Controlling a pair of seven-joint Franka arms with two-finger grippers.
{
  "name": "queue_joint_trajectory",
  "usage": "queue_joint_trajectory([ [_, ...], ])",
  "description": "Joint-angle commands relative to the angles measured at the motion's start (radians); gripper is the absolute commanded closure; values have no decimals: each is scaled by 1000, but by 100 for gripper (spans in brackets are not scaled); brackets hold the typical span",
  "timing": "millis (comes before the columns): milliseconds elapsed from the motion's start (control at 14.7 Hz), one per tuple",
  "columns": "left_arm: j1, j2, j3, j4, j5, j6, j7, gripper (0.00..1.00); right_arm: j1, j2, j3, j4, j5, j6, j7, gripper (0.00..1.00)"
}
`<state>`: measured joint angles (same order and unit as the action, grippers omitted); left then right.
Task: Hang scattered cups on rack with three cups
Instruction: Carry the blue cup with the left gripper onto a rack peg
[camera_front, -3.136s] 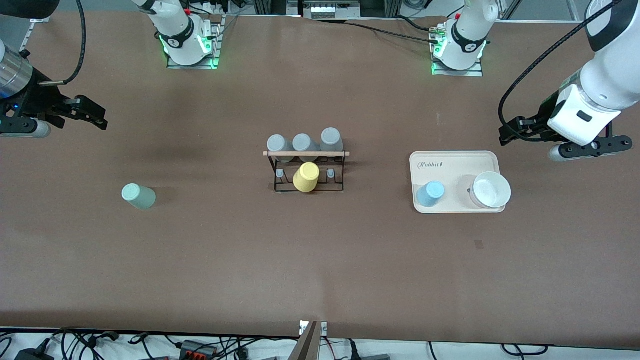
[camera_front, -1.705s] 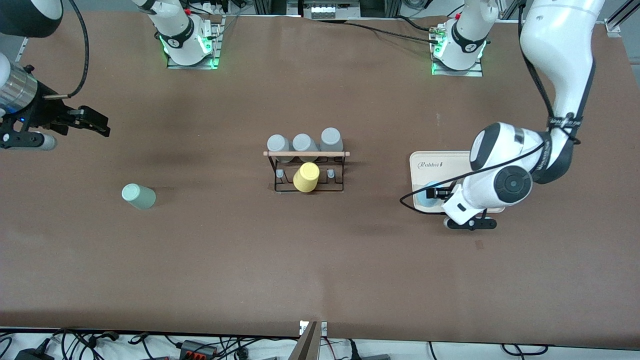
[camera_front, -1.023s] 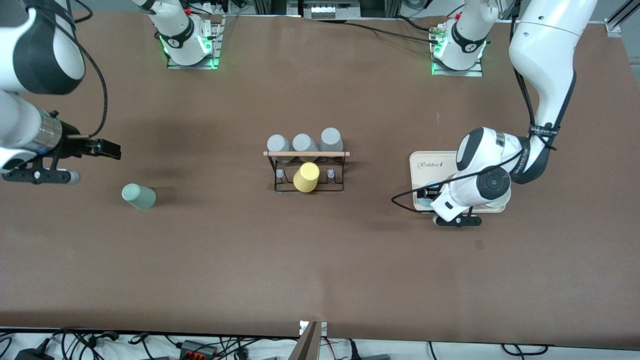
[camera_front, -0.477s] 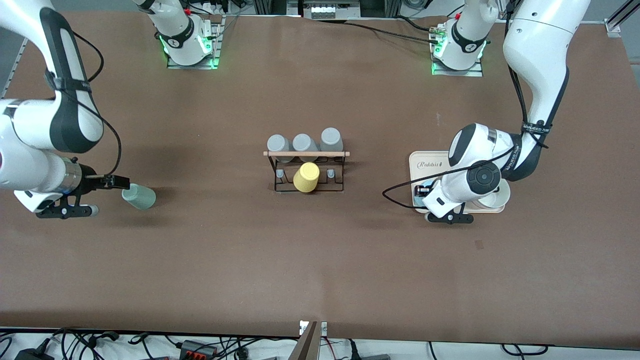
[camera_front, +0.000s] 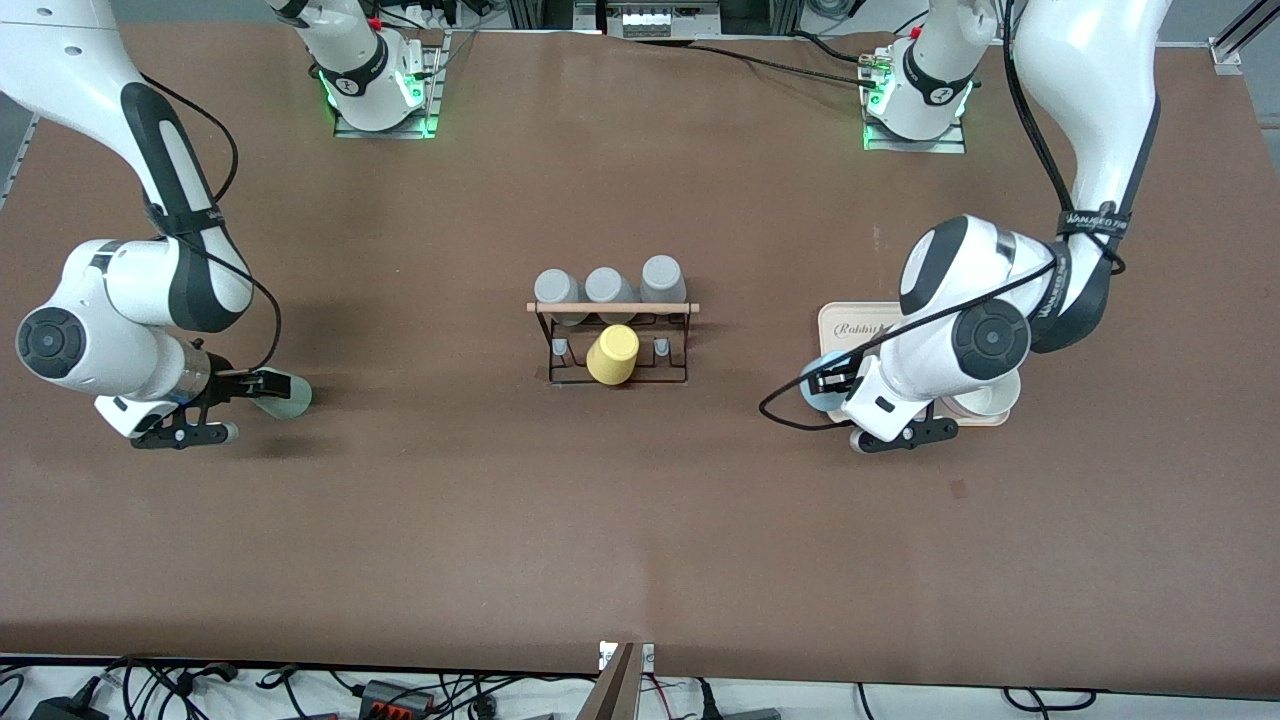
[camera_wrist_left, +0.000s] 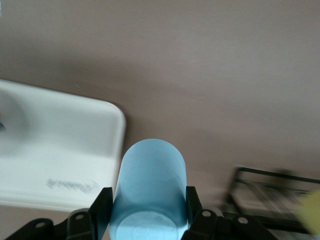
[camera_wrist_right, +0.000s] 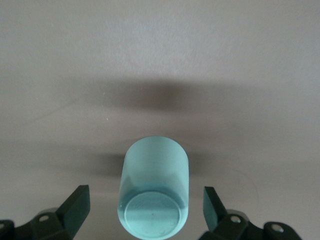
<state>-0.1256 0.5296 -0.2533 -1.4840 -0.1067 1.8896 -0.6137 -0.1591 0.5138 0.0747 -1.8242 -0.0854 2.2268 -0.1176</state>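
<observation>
The pale mint-green cup (camera_front: 290, 397) rests on the table toward the right arm's end. My right gripper (camera_front: 262, 385) is low around it, open, with a gap on each side of the cup (camera_wrist_right: 155, 190) in the right wrist view. My left gripper (camera_front: 832, 382) is shut on the light blue cup (camera_front: 812, 385) and holds it over the cream tray's (camera_front: 870, 322) edge on the rack's side. Both fingers press the blue cup (camera_wrist_left: 150, 185) in the left wrist view. The black wire rack (camera_front: 612, 308) with its wooden rod stands mid-table.
Three grey cups (camera_front: 603, 285) hang along the rack's row farther from the front camera, and a yellow cup (camera_front: 612, 355) sits on its nearer row. A white bowl (camera_front: 988, 402) lies on the tray, partly under my left arm. The rack shows blurred in the left wrist view (camera_wrist_left: 270, 195).
My right gripper came down and closed in around the mint cup, still open. My left gripper shut on the blue cup and carried it off the tray toward the rack.
</observation>
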Motion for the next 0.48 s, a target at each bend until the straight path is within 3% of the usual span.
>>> queue_joint_trajectory([
  [0,-26,16,0,79,-138,-33,-206,99,-14,-20,8,-33,-10,14,-17,0],
  [205,-78,15,0,123,-235,-33,-413,99,-19,-20,8,-43,-10,16,-33,0],
  [273,-110,16,0,125,-238,-32,-464,99,-20,-20,8,-44,-10,16,-34,4],
  [409,-146,26,2,126,-238,-17,-526,99,-20,-20,8,-44,-10,14,-40,29],
])
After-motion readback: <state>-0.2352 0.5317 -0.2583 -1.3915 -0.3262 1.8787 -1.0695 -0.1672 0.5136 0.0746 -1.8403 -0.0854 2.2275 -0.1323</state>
